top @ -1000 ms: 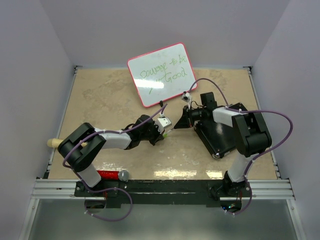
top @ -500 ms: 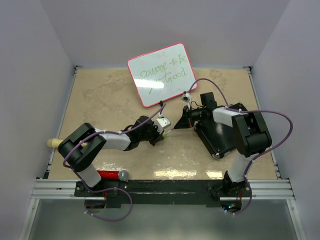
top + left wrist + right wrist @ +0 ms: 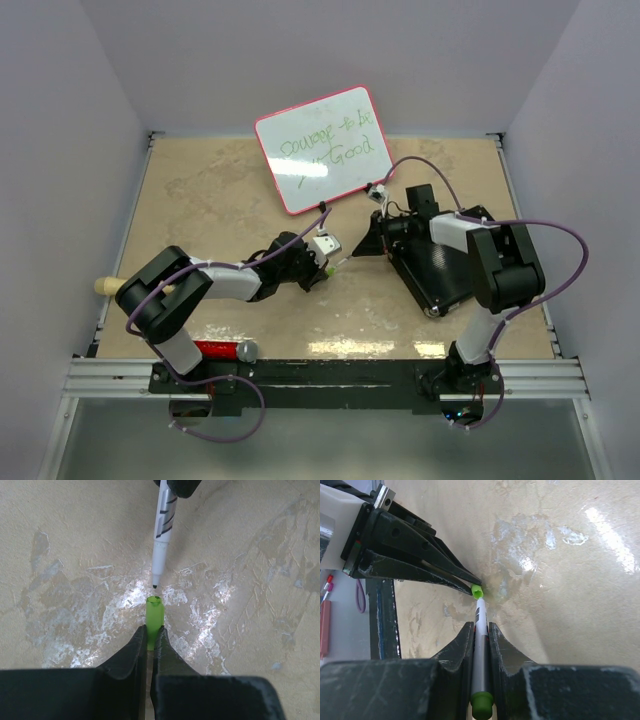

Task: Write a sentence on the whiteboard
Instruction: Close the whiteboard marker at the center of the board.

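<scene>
Moved: right arm (image 3: 470,240), nudged slightly rightward. Whiteboard (image 3: 322,150): propped far centre, 2 green lines written. Right gripper (image 3: 480,626): clamped on marker (image 3: 479,655). Left gripper (image 3: 150,632): clamped on cap (image 3: 154,611), marker tip at its mouth; recapping, writing apparently done.

The whiteboard (image 3: 322,150), upper centre of the top view, bears two lines of green handwriting. The lower line ends in "Good". The upper seems to end in "to be", but its first word is unclear. The marker's (image 3: 163,530) dark print is unreadable.
</scene>
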{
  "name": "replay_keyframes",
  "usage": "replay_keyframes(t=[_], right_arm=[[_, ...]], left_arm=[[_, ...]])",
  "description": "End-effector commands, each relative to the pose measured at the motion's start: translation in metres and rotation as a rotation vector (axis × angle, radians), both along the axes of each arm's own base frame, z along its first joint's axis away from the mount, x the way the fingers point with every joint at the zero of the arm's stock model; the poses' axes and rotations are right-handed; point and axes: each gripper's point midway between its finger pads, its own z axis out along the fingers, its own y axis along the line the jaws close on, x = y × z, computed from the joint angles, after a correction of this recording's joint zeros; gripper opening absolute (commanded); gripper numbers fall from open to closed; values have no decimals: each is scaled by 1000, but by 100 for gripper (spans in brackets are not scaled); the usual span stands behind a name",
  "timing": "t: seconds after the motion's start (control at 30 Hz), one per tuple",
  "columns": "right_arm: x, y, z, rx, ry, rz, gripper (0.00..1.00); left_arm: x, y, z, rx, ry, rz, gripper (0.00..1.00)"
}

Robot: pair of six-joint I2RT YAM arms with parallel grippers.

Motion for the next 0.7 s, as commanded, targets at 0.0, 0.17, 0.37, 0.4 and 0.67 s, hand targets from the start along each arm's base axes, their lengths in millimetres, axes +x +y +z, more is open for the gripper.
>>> replay_keyframes(t=[0.0,0.17,0.37,0.4,0.67], right_arm=[[10,-1,15,20,-56,-7,0],[9,1,9,20,-39,-7,0],[7,6,7,19,-35,5,0],[6,7,6,18,-35,8,0],[3,13,2,8,-33,24,0]], left_arm=[[-8,3,-8,7,25,-7,0],[-7,4,-7,7,22,-7,0],[-8,3,-9,10,25,-10,0],[-8,3,-9,10,25,-10,0],[-7,4,-9,12,22,-9,0]])
